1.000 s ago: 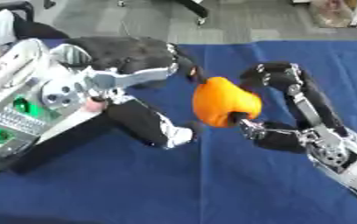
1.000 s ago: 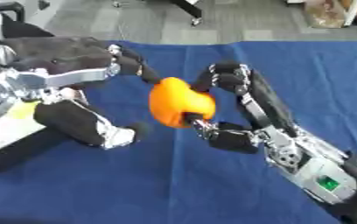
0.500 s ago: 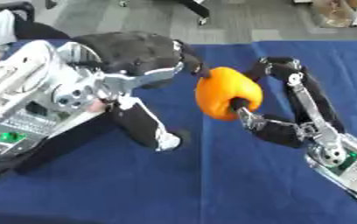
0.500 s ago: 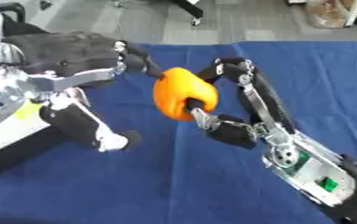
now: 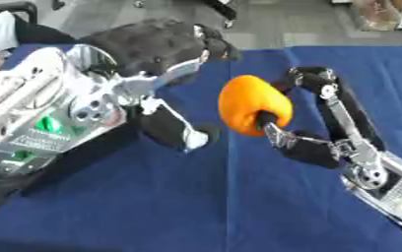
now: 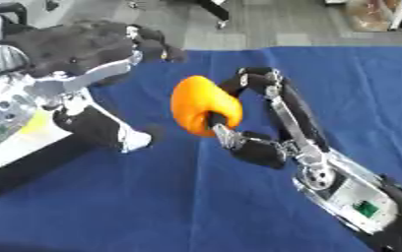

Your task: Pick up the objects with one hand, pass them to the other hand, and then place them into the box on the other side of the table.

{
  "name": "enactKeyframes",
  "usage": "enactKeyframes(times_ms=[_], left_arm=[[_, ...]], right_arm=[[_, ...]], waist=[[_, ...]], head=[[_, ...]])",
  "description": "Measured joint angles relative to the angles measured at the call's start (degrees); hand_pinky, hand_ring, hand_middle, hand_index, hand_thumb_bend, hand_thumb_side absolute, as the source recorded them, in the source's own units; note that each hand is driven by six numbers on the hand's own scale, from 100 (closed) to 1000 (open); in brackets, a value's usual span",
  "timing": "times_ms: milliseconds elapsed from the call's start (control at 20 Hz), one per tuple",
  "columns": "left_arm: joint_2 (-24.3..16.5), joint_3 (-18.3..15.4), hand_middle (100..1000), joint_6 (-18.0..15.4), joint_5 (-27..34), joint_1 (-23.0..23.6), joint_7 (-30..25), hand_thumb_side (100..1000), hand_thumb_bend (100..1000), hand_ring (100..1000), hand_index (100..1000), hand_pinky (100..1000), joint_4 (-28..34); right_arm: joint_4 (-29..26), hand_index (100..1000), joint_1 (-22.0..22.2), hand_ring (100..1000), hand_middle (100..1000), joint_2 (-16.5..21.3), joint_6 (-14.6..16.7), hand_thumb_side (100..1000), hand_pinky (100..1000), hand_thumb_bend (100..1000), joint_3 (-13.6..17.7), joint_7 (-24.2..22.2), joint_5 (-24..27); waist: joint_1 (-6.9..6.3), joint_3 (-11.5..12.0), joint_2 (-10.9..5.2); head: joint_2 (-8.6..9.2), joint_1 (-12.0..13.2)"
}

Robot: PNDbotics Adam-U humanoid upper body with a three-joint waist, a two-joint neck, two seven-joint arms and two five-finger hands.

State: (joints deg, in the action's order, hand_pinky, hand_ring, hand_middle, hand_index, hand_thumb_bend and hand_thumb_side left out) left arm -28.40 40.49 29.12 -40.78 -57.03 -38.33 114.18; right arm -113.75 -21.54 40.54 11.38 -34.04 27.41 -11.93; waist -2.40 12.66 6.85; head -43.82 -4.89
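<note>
Mid-frame above the blue cloth-covered table (image 5: 196,211): rounded orange fruit-like object (image 5: 249,103) pinched in right hand (image 5: 304,123). Upper left, left hand (image 5: 166,44), fingers relaxed, apart from it. Best carried level; box partly visible under left hand.

A deep blue cloth-covered table (image 5: 239,206) fills most of both views, its fabric matte and lightly creased, its far edge running nearly level across the upper part. Beyond that edge lies a grey carpet-tiled floor (image 6: 265,24), evenly lit and matte. On the floor stand the black legs of a wheeled office chair (image 6: 215,11) (only the lower part shows). At the top right corner sits a tan, brownish bundle (image 5: 384,12), too blurred to identify. The light is flat and bright, without hard shadows on the cloth.
</note>
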Motion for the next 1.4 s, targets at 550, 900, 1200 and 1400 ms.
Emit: enactKeyframes(times_ms=[550, 900, 1200, 1400], left_arm=[[0.3, 1.0, 795, 1.8, 4.4, 0.0, -0.2, 699, 252, 882, 922, 956, 0.0], [0.6, 1.1, 798, -0.1, 4.3, -0.3, -2.2, 700, 282, 885, 922, 958, 0.0], [1.0, 1.4, 797, -0.6, 1.9, -0.4, -2.6, 641, 280, 885, 921, 956, 0.0], [1.3, 1.4, 797, -0.6, 0.5, -0.3, -2.7, 601, 288, 884, 923, 955, 0.0]], right_arm=[[0.0, 605, -0.2, 468, 423, -0.4, 0.6, 100, 610, 100, -0.3, -0.2, -0.5], [0.0, 602, -0.3, 468, 423, -0.4, 1.3, 100, 611, 100, -0.3, 0.1, -1.4], [0.0, 601, -0.4, 467, 422, -0.4, 2.7, 100, 613, 100, -0.4, 0.6, -2.1], [0.0, 600, -0.4, 468, 423, -0.4, 3.8, 100, 614, 100, -0.4, 0.8, -2.9]], waist=[[0.0, 0.0, 0.49], [0.0, -0.1, 0.81], [0.0, -0.2, 0.97], [0.0, -0.3, 1.08]], head=[[0.0, -0.1], [0.0, 0.0], [0.0, 0.2], [0.0, 0.3]])
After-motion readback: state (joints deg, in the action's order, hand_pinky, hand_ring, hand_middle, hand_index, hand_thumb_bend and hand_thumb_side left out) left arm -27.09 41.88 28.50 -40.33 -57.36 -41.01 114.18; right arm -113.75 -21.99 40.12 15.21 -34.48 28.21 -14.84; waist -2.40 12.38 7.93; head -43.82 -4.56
